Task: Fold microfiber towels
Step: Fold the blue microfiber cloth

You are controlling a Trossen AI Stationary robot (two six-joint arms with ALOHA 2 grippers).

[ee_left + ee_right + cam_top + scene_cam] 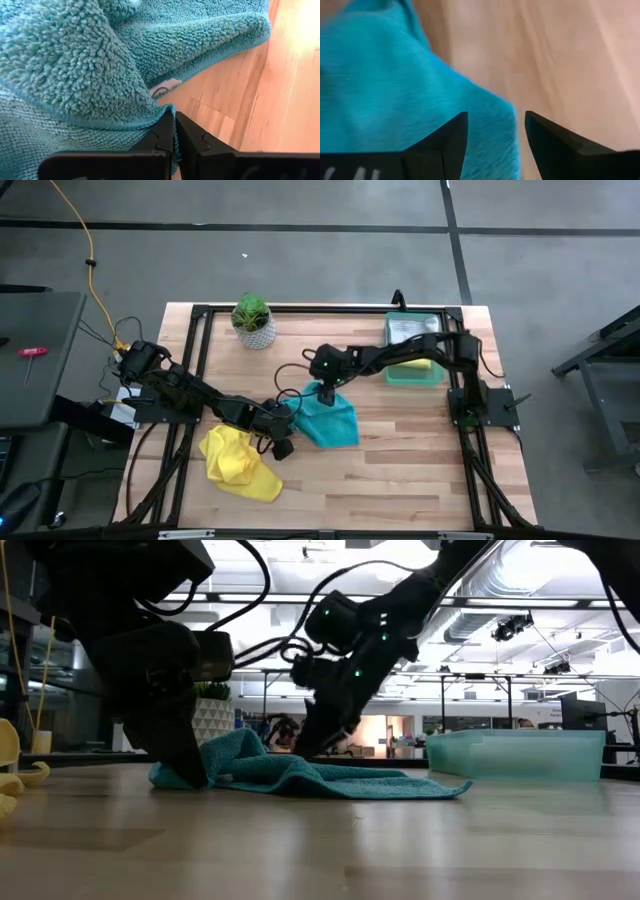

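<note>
At centre frame on the counter, the teal towel lies soft, light and floppy; left gripper pinches its hem, right gripper spread above. Corners grip best.

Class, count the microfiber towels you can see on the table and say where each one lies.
3. A teal towel mid-table between both arms, a yellow towel near the front left, and a yellowish one in the green tray; others may be hidden there.
</note>
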